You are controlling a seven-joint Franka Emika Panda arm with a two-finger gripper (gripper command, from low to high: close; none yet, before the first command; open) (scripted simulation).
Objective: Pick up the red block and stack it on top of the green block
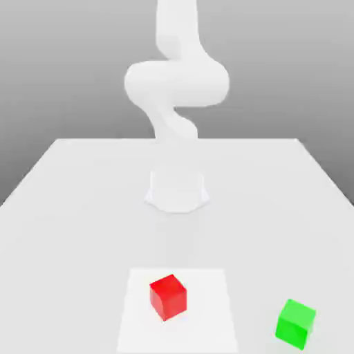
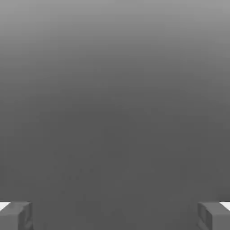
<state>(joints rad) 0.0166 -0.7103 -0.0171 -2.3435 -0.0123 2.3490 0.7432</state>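
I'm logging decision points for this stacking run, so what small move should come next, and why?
Probably bring the open gripper over toward the red block, keeping it open. Its fingers stand wide apart with nothing between them, and the red block sits on the white square, apart from the green block.

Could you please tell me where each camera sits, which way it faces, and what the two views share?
Exterior view: off the arm, looking down at an angle across the table toward the white arm and its base, with the red block and green block nearest the camera.
Hand view: on the hand, looking out past the claw, whose two open fingers reach in at the edge; ahead is plain grey, seemingly background rather than tabletop.
Shared: parts of the same robot, but I can match no object between them.
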